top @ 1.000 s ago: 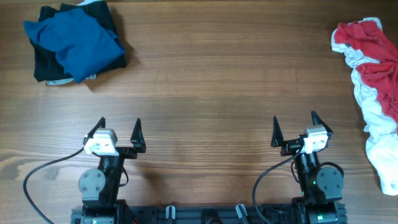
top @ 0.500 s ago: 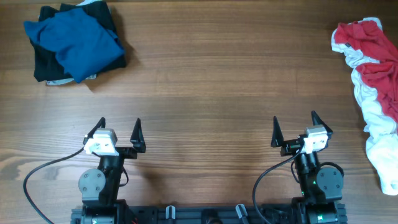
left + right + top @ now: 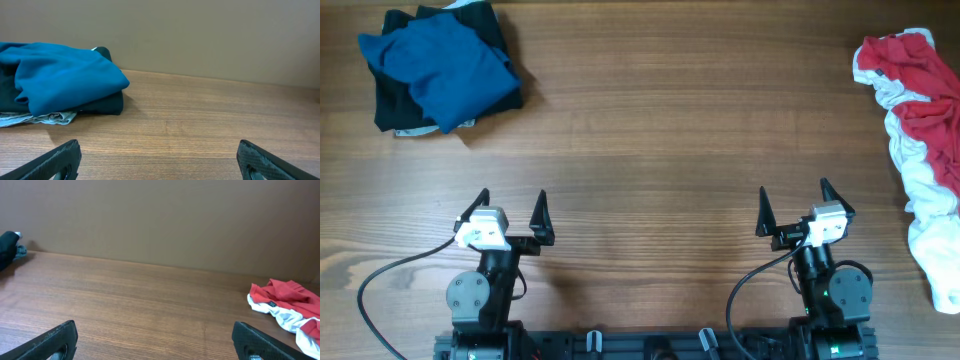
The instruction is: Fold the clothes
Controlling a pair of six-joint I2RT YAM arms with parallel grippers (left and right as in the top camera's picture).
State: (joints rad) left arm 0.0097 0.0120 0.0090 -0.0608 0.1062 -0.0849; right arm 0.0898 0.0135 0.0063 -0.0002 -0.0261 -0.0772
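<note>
A deep-blue shirt lies bunched on top of a black garment and a pale grey one at the far left corner; the blue shirt shows in the left wrist view too. A red-and-white garment lies crumpled along the right edge, also in the right wrist view. My left gripper is open and empty near the front edge, left of centre. My right gripper is open and empty near the front edge, right of centre. Both are far from the clothes.
The wooden table spans the whole view. A plain beige wall stands behind its far edge. The arm bases and cables sit along the front edge.
</note>
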